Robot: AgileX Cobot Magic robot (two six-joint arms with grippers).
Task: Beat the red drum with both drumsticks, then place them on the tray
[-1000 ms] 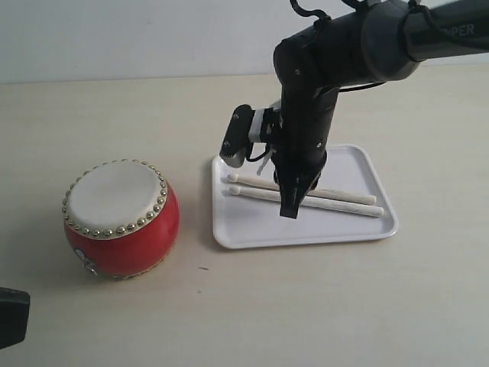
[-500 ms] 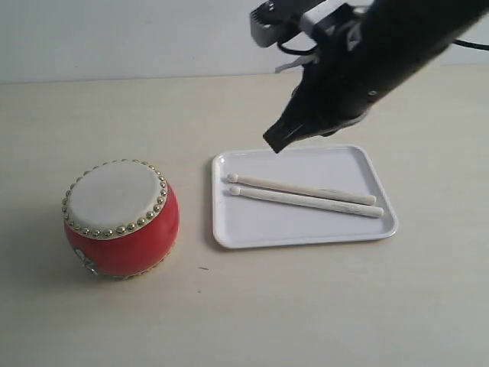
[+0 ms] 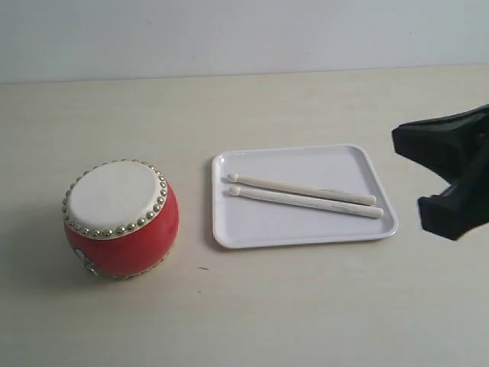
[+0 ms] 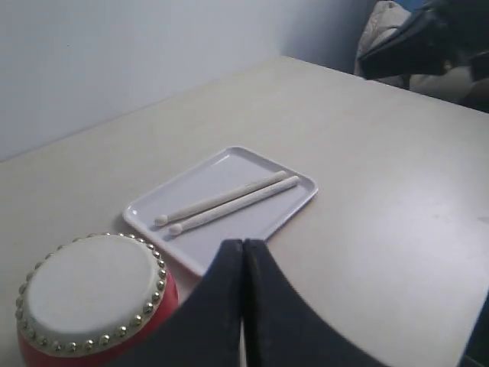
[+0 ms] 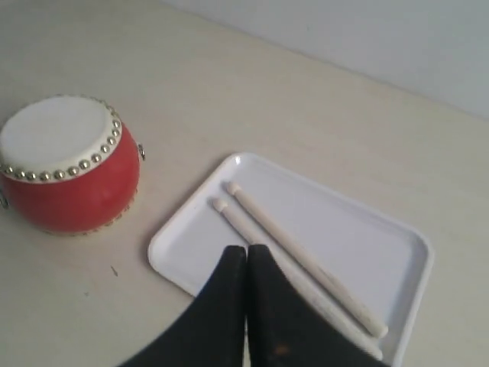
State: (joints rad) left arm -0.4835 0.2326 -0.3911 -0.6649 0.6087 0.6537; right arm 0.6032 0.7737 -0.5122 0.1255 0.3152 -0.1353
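Observation:
The red drum [image 3: 122, 229] stands upright on the table at the left, its cream skin facing up. To its right the white tray [image 3: 267, 223] holds the two drumsticks [image 3: 302, 186] [image 3: 307, 201], which lie side by side with their tips toward the drum. My right gripper [image 5: 246, 248] is shut and empty, raised off to the right of the tray. Its black arm [image 3: 454, 176] shows at the right edge, off the tray. My left gripper [image 4: 243, 243] is shut and empty, raised near the drum [image 4: 84, 294]. It is out of the exterior view.
The tabletop is pale beige and a light wall runs along its far edge. The right arm [image 4: 412, 42] shows dark at the far corner in the left wrist view. A small dark speck [image 3: 202, 268] marks the table in front of the tray.
The right arm lifted off the tray and drew back to the right edge, with its jaws closing on nothing. Both drumsticks stayed on the tray. The dark part at lower left left the view.

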